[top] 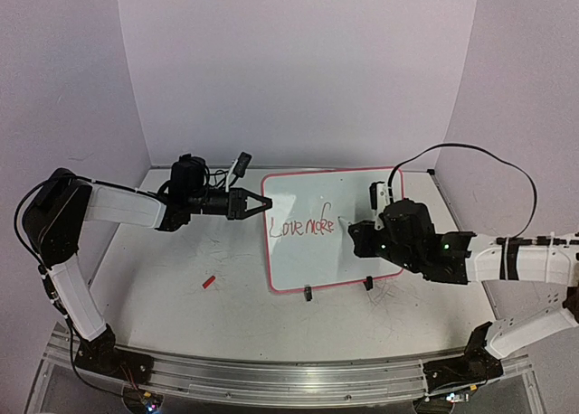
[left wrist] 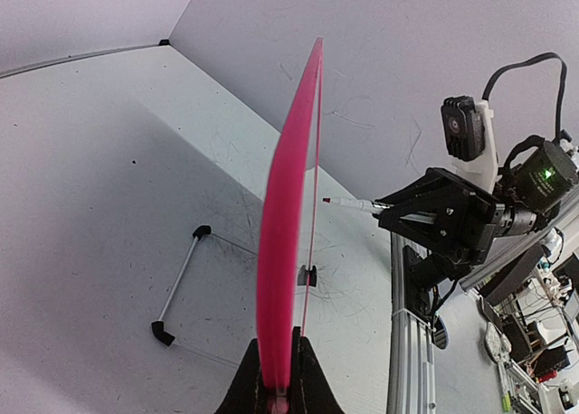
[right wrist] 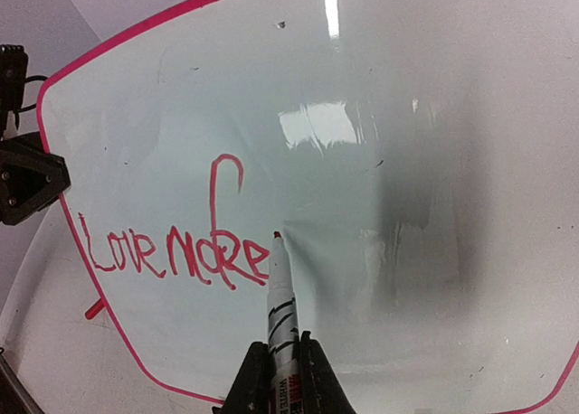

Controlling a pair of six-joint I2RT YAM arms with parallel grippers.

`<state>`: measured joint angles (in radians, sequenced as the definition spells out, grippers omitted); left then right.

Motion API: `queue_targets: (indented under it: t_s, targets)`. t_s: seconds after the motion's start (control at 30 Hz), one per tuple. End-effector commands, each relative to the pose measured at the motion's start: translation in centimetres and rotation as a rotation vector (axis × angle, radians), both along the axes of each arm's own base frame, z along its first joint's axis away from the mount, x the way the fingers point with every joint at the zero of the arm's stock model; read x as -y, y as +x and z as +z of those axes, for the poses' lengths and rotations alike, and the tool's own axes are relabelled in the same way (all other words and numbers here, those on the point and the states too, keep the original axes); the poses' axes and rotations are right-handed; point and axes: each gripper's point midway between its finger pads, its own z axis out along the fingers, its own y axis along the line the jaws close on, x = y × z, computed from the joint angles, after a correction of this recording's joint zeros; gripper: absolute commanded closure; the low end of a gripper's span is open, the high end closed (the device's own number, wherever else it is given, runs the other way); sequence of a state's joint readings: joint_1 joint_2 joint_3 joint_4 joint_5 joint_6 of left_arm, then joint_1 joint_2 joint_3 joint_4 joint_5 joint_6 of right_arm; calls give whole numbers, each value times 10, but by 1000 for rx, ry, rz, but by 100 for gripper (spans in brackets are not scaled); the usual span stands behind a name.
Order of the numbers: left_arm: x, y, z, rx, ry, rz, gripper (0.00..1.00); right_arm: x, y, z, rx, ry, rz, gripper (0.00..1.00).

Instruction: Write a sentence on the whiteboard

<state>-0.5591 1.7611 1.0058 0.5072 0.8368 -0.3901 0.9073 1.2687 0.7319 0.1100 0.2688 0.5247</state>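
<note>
Marker (right wrist: 280, 310) tip beside sentence (right wrist: 172, 251); left wrist: whiteboard (left wrist: 282, 224) edge-on.

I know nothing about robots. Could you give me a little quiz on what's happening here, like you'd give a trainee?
1. True or false: the left hand is clamped on the rim of the whiteboard.
2. What does the right hand hold? A) a marker B) a sponge C) nothing
3. Fill in: the writing on the whiteboard is ___ in colour.

Key: 1 true; 2 A; 3 red.
</note>
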Motion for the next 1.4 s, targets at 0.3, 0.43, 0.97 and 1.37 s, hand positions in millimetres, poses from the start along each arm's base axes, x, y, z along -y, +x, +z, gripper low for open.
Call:
queue_targets:
  t_s: [0.3, 0.43, 0.97, 1.37]
  targets:
    - [-5, 9, -5, 27, 38, 54, 100, 1, 10, -4, 4, -28, -51, 100]
    - [-5, 9, -5, 29, 38, 54, 100, 0, 13, -4, 8, -39, -53, 100]
    - [-5, 9, -6, 28, 40, 53, 100, -5, 7, -18, -31, -60, -9, 100]
    - [-5, 9, -5, 30, 39, 53, 100, 2, -1, -30, -61, -76, -17, 100]
